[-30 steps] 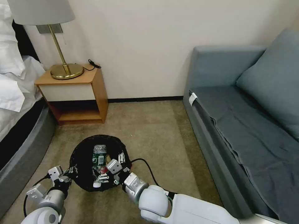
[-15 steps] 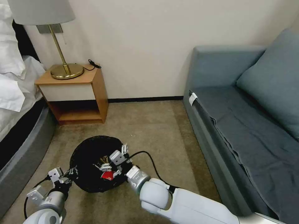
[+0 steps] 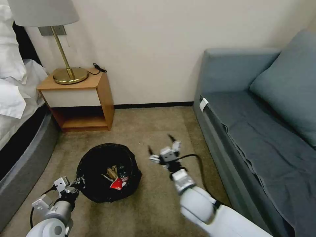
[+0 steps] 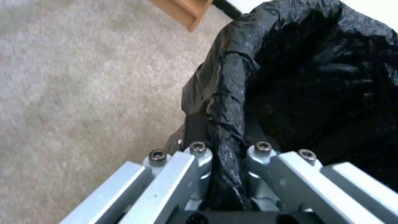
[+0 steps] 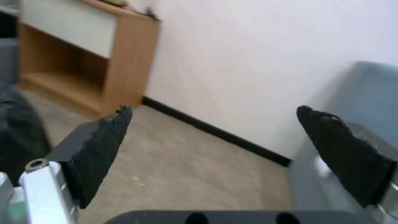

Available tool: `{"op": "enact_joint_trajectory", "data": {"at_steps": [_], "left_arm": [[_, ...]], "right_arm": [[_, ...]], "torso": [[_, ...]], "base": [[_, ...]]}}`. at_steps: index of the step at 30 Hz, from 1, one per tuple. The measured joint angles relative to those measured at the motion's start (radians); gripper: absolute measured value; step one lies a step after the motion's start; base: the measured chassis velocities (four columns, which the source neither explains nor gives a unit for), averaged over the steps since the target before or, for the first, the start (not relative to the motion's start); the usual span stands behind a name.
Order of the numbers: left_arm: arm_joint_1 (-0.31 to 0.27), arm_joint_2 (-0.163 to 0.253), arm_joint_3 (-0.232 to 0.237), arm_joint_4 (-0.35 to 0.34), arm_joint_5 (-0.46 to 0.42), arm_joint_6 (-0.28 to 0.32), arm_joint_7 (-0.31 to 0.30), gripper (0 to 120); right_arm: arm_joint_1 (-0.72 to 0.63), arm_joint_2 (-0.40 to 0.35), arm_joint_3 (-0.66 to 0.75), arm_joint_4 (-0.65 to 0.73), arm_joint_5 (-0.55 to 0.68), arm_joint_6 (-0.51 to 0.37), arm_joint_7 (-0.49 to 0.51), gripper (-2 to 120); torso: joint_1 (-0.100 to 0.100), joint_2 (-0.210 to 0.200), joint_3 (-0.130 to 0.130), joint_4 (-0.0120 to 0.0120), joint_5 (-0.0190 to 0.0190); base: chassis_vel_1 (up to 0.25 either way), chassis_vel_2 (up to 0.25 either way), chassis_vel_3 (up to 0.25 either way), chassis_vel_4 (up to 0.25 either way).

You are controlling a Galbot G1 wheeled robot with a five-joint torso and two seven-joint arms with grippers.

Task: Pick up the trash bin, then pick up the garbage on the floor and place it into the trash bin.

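Note:
The trash bin [image 3: 95, 164], lined with a crinkled black bag, stands on the carpet in front of me. Garbage lies inside it: a red-and-white packet [image 3: 117, 184] and tan paper [image 3: 112, 171]. My left gripper [image 3: 78, 182] is at the bin's near left edge. In the left wrist view this gripper [image 4: 228, 154] is shut on the bag-covered rim [image 4: 226, 102]. My right gripper [image 3: 160, 144] hovers to the right of the bin, above the carpet. It is open and its fingers [image 5: 104, 137] hold nothing.
A wooden nightstand [image 3: 82, 98] with a brass lamp [image 3: 67, 74] stands against the far wall. The bed [image 3: 19, 131] runs along the left. A blue-grey sofa [image 3: 263, 131] fills the right. Bare carpet [image 3: 158, 125] lies between the bin and the wall.
My right gripper has come out of the bin and swung right and away from it, still open and empty. The left gripper keeps its hold.

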Motion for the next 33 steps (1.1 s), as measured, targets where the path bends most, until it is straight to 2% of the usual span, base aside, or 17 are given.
{"op": "enact_joint_trajectory", "data": {"at_steps": [2,6,7,10,13,20,22,26,30,33], "left_arm": [[-0.003,-0.002,0.003,0.0,-0.008,0.01,-0.019,4],[-0.014,-0.009,0.019,0.005,-0.016,0.066,-0.114,4],[-0.014,-0.009,0.019,0.005,-0.016,0.066,-0.114,4],[-0.022,-0.011,0.027,0.01,-0.01,0.079,-0.17,4],[-0.025,-0.012,0.029,0.014,-0.003,0.079,-0.178,4],[-0.026,-0.011,0.033,0.021,0.002,0.076,-0.173,4],[-0.023,-0.008,0.034,0.022,0.003,0.075,-0.164,8],[-0.012,0.005,0.031,0.024,0.013,0.066,-0.134,28],[-0.004,0.01,0.027,0.018,0.031,0.049,-0.11,38],[0.017,0.016,0.021,0.001,0.096,0.007,-0.056,51]], "right_arm": [[-0.027,-0.006,0.031,0.017,-0.006,0.0,-0.001,100],[-0.17,-0.009,0.173,0.093,-0.044,0.007,-0.004,100],[-0.17,-0.009,0.173,0.093,-0.044,0.007,-0.004,100],[-0.266,0.007,0.244,0.129,-0.078,0.021,-0.013,100],[-0.317,0.021,0.284,0.146,-0.099,0.035,-0.026,100],[-0.404,0.06,0.348,0.18,-0.134,0.065,-0.045,100],[-0.419,0.072,0.358,0.187,-0.138,0.068,-0.048,100],[-0.456,0.09,0.377,0.206,-0.15,0.071,-0.049,100],[-0.477,0.101,0.387,0.218,-0.153,0.068,-0.05,100],[-0.518,0.127,0.404,0.234,-0.165,0.059,-0.049,100]], "torso": [[0.0,0.0,0.0,0.0,0.0001],[0.0,0.0,0.0,0.0001,-0.0001],[0.0,0.0,0.0,0.0001,-0.0001],[0.0,0.0,0.0,0.0,-0.0002],[0.0,0.0,0.0,0.0002,-0.0002],[0.0,0.0,0.0,0.0001,-0.0001],[0.0,0.0,0.0,0.0001,-0.0001],[0.0,0.0,0.0,0.0002,-0.0006],[0.0,0.0,0.0,0.0002,-0.0006],[0.0,0.0,0.0,0.0002,-0.0004]], "base": [[0.0,0.0,0.0,0.0],[0.0,0.0,0.0,0.0],[0.0,0.0,0.0,0.0],[0.0,0.0,0.0,0.0],[0.0,0.0,0.0,0.0],[0.0,0.0,0.0,0.0],[0.0,0.0,0.0,0.0],[0.0,0.0,0.0,0.0],[0.0,0.0,0.0,0.0],[0.0,0.0,0.0,0.0]]}}
